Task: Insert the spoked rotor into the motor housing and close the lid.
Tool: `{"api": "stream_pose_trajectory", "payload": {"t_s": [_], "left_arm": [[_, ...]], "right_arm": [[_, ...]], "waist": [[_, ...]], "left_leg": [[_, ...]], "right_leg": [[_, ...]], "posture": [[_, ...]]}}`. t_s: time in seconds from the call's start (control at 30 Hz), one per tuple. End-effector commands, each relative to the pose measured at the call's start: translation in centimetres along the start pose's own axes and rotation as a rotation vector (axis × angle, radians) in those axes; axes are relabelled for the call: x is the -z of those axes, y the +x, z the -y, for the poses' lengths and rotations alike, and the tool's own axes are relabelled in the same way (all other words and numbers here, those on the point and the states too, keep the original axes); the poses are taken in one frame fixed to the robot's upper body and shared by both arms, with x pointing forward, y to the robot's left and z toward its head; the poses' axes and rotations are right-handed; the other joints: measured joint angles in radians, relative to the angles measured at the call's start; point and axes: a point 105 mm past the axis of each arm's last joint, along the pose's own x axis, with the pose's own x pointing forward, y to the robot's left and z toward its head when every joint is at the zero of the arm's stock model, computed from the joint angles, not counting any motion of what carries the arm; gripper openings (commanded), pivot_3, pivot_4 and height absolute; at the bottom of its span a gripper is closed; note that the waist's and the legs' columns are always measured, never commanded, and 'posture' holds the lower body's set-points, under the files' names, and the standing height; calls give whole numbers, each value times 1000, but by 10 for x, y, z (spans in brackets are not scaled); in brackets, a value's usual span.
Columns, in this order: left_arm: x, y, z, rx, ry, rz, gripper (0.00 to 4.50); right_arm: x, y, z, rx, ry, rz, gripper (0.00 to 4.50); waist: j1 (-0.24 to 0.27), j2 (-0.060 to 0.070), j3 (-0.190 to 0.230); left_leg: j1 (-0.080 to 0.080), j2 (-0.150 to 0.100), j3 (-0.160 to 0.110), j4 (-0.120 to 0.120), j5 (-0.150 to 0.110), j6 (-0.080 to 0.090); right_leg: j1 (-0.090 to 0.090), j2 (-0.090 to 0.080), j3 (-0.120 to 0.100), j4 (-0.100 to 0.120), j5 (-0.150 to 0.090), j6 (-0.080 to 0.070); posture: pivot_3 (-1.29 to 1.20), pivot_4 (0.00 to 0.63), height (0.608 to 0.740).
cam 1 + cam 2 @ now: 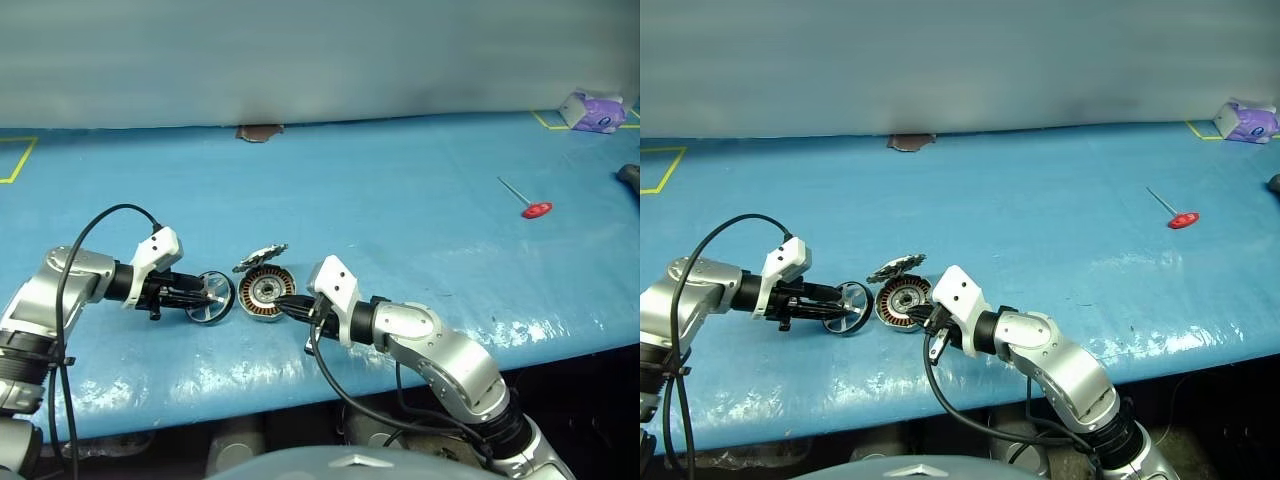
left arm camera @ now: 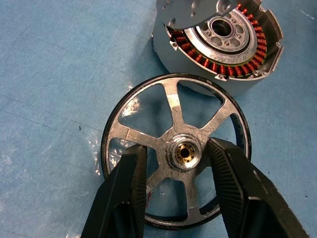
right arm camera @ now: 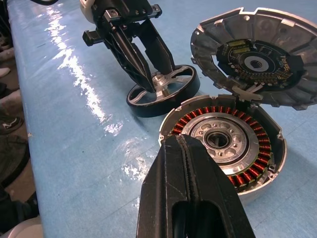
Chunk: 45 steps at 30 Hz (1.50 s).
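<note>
On a blue counter [image 1: 400,200], the left claw [image 2: 182,163] has its two black fingers straddling the brass hub of the spoked rotor [image 2: 176,148], poking through the gaps between spokes. The fingers stand partly apart; whether they already pinch the hub is hard to tell. The rotor lies just beside the motor housing [image 3: 223,144], whose copper windings face up. The lid [image 3: 257,54] stands tilted at the housing's far edge, open, its inner side showing. The right claw [image 3: 185,148], shut and holding nothing, reaches in over the housing's near rim, probably steadying it.

The step in hand looks like gripping the rotor. Next, it must be lifted, centred over the housing's silvery middle and lowered in level. The right claw's fingers hide part of the housing's near rim, and the rotor's near edge is partly hidden by the fingers in the left wrist view.
</note>
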Motion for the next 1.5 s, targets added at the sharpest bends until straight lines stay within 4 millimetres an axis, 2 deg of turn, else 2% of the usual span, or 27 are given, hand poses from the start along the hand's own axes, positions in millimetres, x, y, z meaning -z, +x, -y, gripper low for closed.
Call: {"api": "stream_pose_trajectory", "payload": {"t_s": [0.03,0.13,0.27,0.4,0.53,0.73,0.87,1.07,1.33,1.5], "left_arm": [[6,-4,2,-19,11,-27,1603],[3,-17,9,-33,46,-3,1603],[-4,-36,30,-37,85,50,1603],[-4,-45,51,-11,98,76,1603],[-19,-41,68,21,98,199,1603],[-31,-17,87,142,107,249,1603],[-38,-4,88,180,135,241,1603],[-52,11,76,175,174,239,1603],[-61,8,61,136,187,202,1603],[-60,12,55,115,177,161,1603]], "right_arm": [[-9,-4,0,4,-16,44,0],[-8,-7,1,13,-11,42,0],[-3,-12,4,32,6,32,0],[0,-14,6,36,23,25,0],[5,-14,7,24,29,5,0],[9,-14,5,-8,26,-19,0],[10,-13,4,-11,28,-20,0],[11,-13,2,2,39,-12,0],[13,-16,5,38,41,5,0],[28,-22,18,91,37,26,0]], "waist": [[-2,0,0],[-9,0,0],[-9,0,0],[-2,0,1],[2,0,1],[0,0,1],[1,0,1],[0,-1,0],[-1,-1,0],[-1,-1,0]], "left_leg": [[0,0,0,0,0,0],[0,0,0,0,0,0],[0,1,0,-2,0,0],[-1,1,0,-1,0,0],[0,1,1,1,0,0],[1,0,1,1,0,0],[0,0,1,0,0,0],[0,0,0,1,0,0],[0,0,0,1,0,0],[0,0,0,1,0,0]], "right_leg": [[0,0,0,0,0,0],[0,0,0,0,0,0],[-1,0,0,1,-1,-1],[-2,-1,0,1,-1,-1],[-1,-1,0,0,-1,-1],[0,-1,0,1,0,0],[0,0,0,1,0,0],[0,0,0,1,0,0],[0,0,0,1,0,0],[0,0,1,1,0,0]], "posture": [[0,150,740],[0,150,740],[0,150,740],[0,150,740],[0,150,740],[0,150,740],[0,150,740],[0,150,740],[0,150,740],[0,150,740]]}}
